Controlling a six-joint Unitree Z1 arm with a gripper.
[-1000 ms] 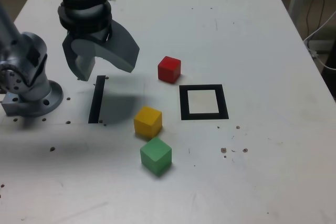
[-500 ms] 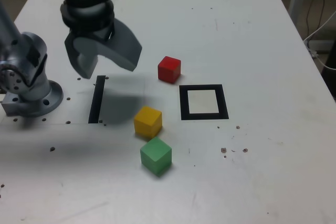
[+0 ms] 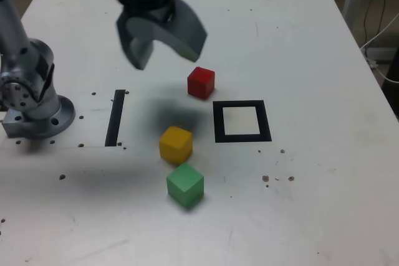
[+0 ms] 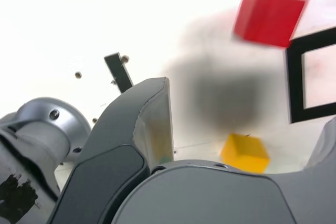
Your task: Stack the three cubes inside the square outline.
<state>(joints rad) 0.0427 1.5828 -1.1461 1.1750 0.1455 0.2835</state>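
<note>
The grey two-fingered gripper [image 3: 163, 51] hung above the white table [image 3: 324, 204] with its jaws spread wide apart and nothing between them, blurred in the exterior view. Its dark shadow [image 3: 176, 114] lay on the bare table surface between the black tape strip [image 3: 115, 118] and the square outline.

The small matte red cube [image 3: 201, 83] sat near the middle of the table, just off the far corner of the thick black square outline [image 3: 242, 121] on the exterior view's left, close to the frame but apart from it. The pale centre of the outline held nothing. The small matte yellow cube [image 3: 176, 144] stood beside the outline's near corner on that same side, apart from it, and the small matte green cube [image 3: 185, 185] stood just nearer the table's front edge, close to the yellow cube; whether the two touched could not be told.

Wide open surface ran from the outline to the table's edge on the exterior view's right and to the front edge. The arm's round metal base [image 3: 34, 101] stood by the edge on the exterior view's left.

In the wrist view the gripper's own body filled the lower half, the red cube [image 4: 269, 18] was blurred, only part of the outline [image 4: 297, 80] showed, the yellow cube [image 4: 244, 153] was cut off below by the gripper, and the green cube was out of sight.
</note>
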